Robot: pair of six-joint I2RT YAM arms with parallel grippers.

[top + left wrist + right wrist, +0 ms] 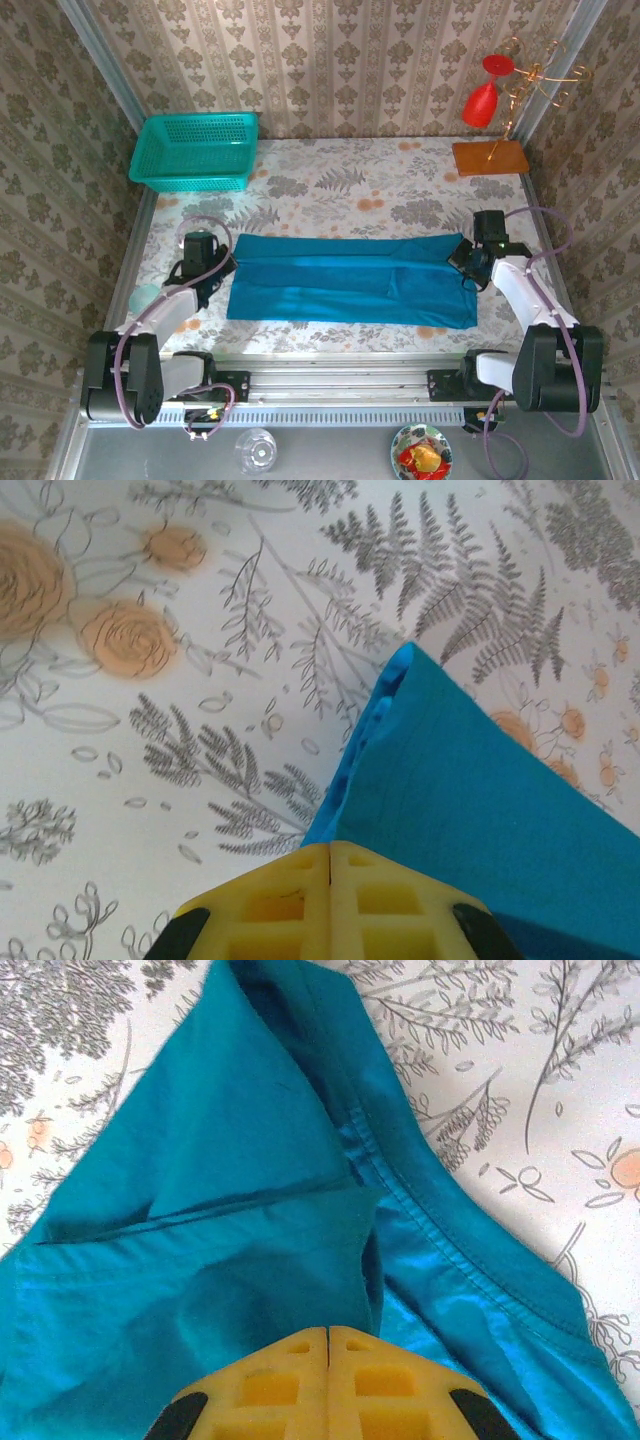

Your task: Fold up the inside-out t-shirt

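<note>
The inside-out t-shirt (pixel 350 280) lies as a long teal-blue strip across the near half of the table, stitched hems showing at its right end. My left gripper (pixel 220 268) sits at the strip's left edge. In the left wrist view its jaws (pixel 330 844) are pressed together just above the layered cloth edge (pixel 370 730). My right gripper (pixel 468 262) sits at the strip's right end. Its jaws (pixel 328 1329) are also pressed together, over a raised fold of the shirt (pixel 200 1210). I most likely have thin cloth between each pair of jaws.
A teal mesh basket (pixel 195 150) stands at the back left. A wire rack with one red glass (pixel 485 100) on a wooden base (pixel 490 158) stands at the back right. A clear glass (pixel 256 450) and a bowl (pixel 422 455) sit in front of the arm bases.
</note>
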